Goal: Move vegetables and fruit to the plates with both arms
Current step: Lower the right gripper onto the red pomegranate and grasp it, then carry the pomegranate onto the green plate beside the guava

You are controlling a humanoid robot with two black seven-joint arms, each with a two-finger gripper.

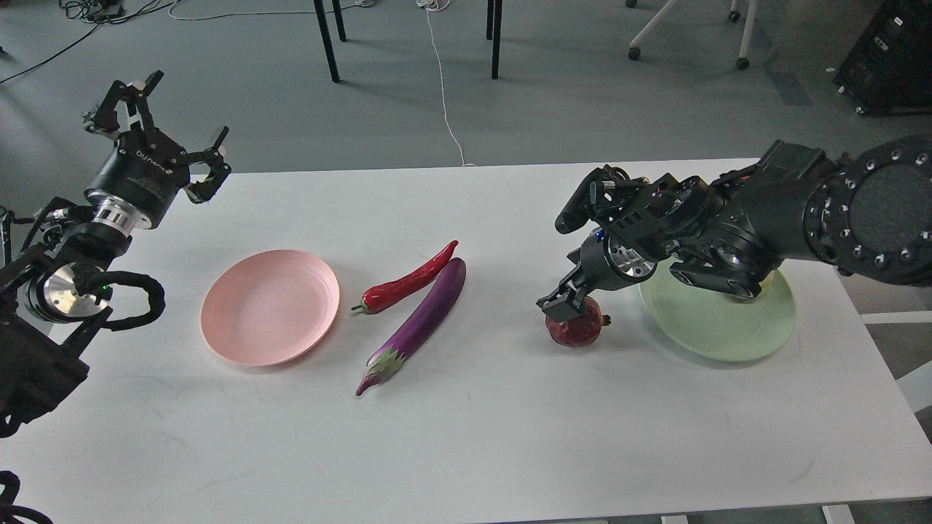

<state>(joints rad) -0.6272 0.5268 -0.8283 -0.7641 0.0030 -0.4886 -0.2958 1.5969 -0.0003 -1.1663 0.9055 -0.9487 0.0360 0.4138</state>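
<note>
- Two plates sit on the white tabletop (466, 451): a pink plate (270, 306) at left and a pale green plate (728, 320) at right, partly hidden by the right arm.
- Nothing shows on the pink plate; a yellow-green item on the green plate shows partly from under the right arm.
- A red chili pepper (408, 281) and a purple eggplant (419, 324) lie touching side by side between the plates, nearer the pink one.
- A dark red pomegranate (579, 331) rests on the tabletop just left of the green plate.
- The right gripper (564, 304) reaches down onto the pomegranate's top; whether its fingers clasp it or only touch it cannot be told.
- The left gripper (164, 120) hangs raised beyond the tabletop's far left corner, fingers spread and holding nothing.
</note>
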